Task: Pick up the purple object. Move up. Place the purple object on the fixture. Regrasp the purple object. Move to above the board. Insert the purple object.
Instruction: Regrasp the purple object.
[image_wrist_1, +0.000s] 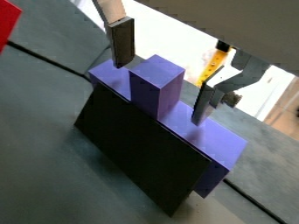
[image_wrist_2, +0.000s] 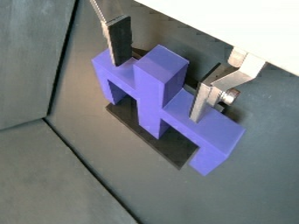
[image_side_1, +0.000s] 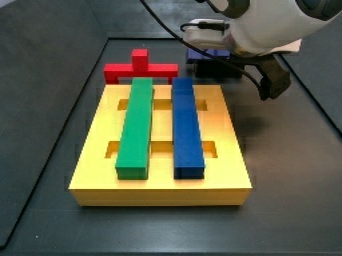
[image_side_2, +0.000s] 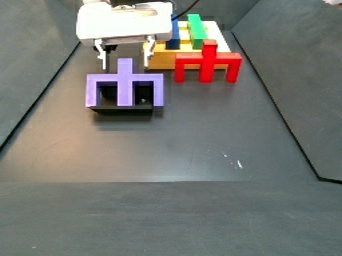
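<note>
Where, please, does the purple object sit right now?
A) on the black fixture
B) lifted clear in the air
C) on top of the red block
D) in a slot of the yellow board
A: the purple object rests on the fixture, with the open end effector straddling its stem.

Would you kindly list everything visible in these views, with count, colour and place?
Purple object: one, purple, resting on the fixture, stem up.
Fixture: one, black, on the dark floor, apart from the board.
Board: one, yellow, on the floor.
Green bar: one, green, lying lengthwise on the board.
Blue bar: one, blue, on the board beside the green bar.
Red block: one, red, at the board's end.
Gripper: one, silver fingers with dark pads, open, either side of the purple object's stem, not touching it.
</note>
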